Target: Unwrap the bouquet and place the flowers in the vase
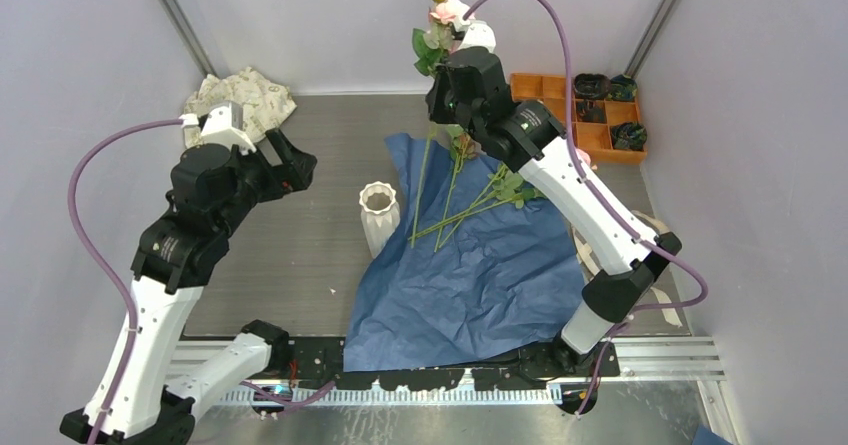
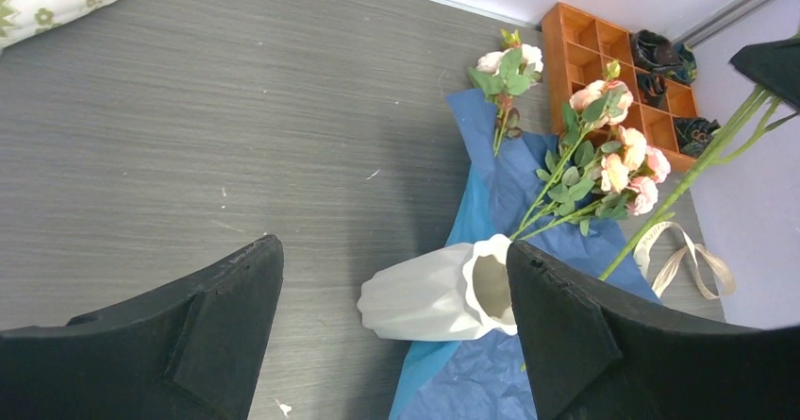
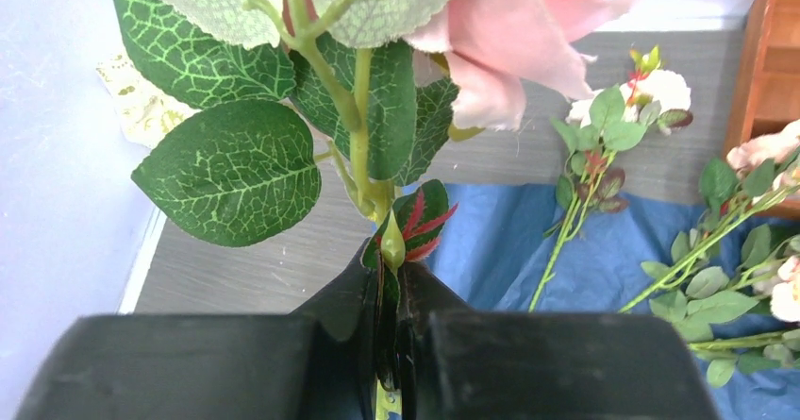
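Right end effector is pinched narrow on one rose, gripping the stem just below the lowest leaves. It is held high over the back of the worktop with the bloom up. I judge the grip sits there so the long bare stem hangs free beneath it, ready to thread into a narrow opening. The left wrist view shows that stem slanting down towards the blue wrapping paper. The paper lies spread flat, so the bouquet is already open, and its beige ribbon lies off to the right. The rest of the flowers lie across the upper part of the paper, stems pointing roughly towards me and easy to take one at a time. The vase stands upright at the paper's left edge; its mouth looks empty, so nothing is placed yet. Left end effector is spread wide and holds nothing. It hovers high to the left of the vase, well clear of it. Next comes carrying the stem tip over the mouth and lowering it straight in. The vase looks light and could tip if the stem drags its rim. An orange tray and a patterned cloth sit at the back, clear of the work.
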### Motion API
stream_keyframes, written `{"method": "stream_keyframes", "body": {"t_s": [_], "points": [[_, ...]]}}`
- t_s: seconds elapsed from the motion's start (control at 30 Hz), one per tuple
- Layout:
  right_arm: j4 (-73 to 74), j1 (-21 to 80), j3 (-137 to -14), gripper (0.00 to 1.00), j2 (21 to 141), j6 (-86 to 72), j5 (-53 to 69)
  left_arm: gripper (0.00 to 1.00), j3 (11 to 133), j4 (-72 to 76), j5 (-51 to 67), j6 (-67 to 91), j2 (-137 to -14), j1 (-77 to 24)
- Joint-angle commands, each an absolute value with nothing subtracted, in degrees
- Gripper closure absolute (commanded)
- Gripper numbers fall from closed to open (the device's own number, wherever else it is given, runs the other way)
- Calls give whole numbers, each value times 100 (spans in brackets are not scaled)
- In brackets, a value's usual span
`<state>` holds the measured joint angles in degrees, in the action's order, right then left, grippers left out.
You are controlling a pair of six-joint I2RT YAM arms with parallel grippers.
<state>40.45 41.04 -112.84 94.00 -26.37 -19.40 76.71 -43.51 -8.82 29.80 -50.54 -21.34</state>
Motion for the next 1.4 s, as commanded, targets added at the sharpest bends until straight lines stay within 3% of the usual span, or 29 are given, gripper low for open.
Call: {"method": "stream_keyframes", "body": {"t_s": [0.0,0.53,0.77,1.23,1.37], "points": [[3258,4306,-11685,99,8981,-2022,-2403,12,7641,-4346,-1246,2966,-4715,-2107],[1374,4924,-12127,99,8941,-1024,-1968,12,7526,-4382,-1283,2962,-4608,-2112],[1206,4960,-12155,99,9330,-769,-1907,12,7511,-4375,-1291,2947,-4617,-2109],[326,5093,-9729,99,8703,-1388,-1413,12,7384,-4307,-1212,3005,-4628,-2109],[163,5213,-9186,91,8652,-1488,-1328,12,7368,-4306,-1187,3018,-4624,-2109]]}}
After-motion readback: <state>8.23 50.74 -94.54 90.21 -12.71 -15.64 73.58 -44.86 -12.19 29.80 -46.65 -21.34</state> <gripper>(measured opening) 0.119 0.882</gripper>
